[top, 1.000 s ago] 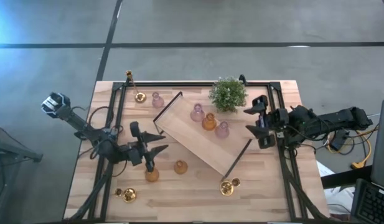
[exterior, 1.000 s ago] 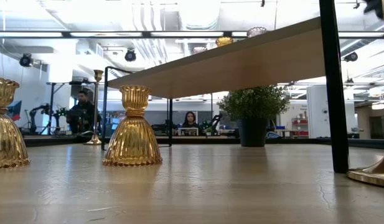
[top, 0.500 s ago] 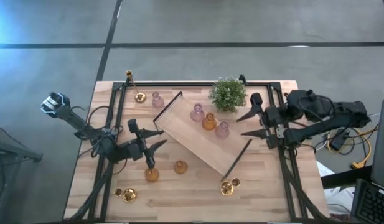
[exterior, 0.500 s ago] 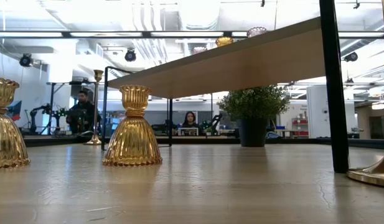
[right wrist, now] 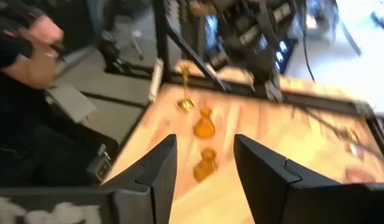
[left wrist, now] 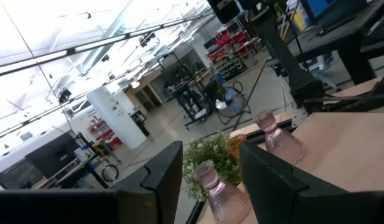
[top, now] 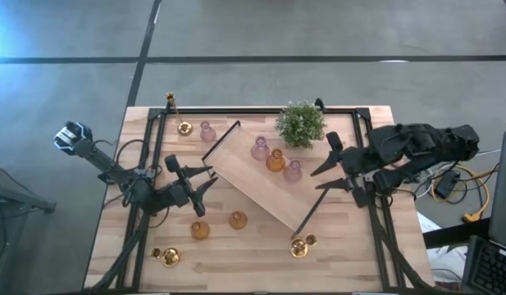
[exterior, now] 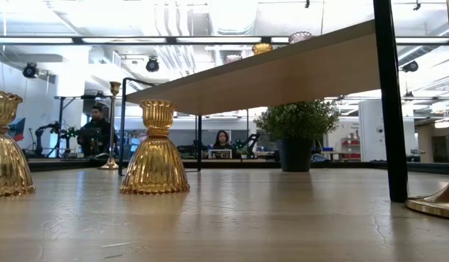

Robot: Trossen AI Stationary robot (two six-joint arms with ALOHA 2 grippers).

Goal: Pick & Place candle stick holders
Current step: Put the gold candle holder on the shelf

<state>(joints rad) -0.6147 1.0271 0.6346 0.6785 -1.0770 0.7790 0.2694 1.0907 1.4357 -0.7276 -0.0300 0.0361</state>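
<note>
PROGRESS: we count three glass holders (top: 275, 159) on the wooden tray (top: 244, 176) between both claws | REMAINING: six holders on the bench (top: 351, 254) | left claw (top: 202, 179) open, empty | right claw (top: 321, 174) open, empty

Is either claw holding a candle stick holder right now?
No. In the high view, the left claw and right claw both stand open and empty beside the wooden tray.

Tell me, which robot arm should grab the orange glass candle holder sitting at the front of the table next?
Probably the left. The left gripper hangs open just behind the amber-orange glass candle holder, holding nothing. The right gripper is open too, but it sits across the long wooden tray, farther away.
</note>
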